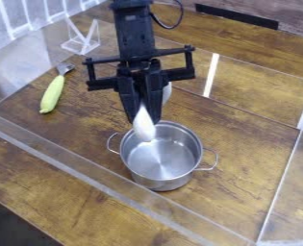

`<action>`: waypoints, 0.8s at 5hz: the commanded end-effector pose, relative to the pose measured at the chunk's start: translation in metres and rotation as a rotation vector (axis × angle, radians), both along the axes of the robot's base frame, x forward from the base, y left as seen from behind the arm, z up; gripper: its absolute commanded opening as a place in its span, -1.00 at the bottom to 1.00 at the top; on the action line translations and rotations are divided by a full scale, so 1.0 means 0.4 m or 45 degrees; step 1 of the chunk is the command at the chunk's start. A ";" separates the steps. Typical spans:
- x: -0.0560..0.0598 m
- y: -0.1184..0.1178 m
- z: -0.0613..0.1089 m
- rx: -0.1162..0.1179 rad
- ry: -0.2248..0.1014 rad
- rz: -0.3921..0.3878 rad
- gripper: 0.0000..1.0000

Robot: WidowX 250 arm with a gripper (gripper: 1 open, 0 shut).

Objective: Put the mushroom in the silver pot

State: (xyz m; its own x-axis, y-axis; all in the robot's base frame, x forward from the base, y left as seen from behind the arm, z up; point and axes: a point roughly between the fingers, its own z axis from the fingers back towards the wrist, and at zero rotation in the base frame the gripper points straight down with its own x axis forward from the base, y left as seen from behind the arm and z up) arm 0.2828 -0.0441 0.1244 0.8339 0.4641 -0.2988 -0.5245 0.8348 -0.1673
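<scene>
The silver pot [157,177] stands upright on the wooden table, its shiny inside showing nothing in it. My gripper [143,106] hangs just above the pot's far-left rim, pointing down. Its dark fingers are shut on the mushroom [142,122], whose pale stem sticks out below the fingertips and ends right over the rim. The cap is partly hidden between the fingers.
A slim yellow-green banana-like item [51,93] lies at the left. Clear acrylic walls [63,159] fence the work area on the front, left and right. A small clear stand [79,39] sits at the back left.
</scene>
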 end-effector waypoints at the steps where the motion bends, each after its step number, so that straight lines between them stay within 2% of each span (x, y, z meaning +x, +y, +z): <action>1: 0.000 0.001 -0.011 -0.033 -0.014 -0.029 -1.00; 2: 0.004 -0.005 -0.047 -0.059 -0.003 -0.063 -1.00; 4: 0.026 -0.006 -0.095 -0.098 -0.014 -0.091 -1.00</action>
State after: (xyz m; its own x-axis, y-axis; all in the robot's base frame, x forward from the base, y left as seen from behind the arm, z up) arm 0.2900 -0.0525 0.0765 0.8599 0.3666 -0.3553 -0.4576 0.8620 -0.2181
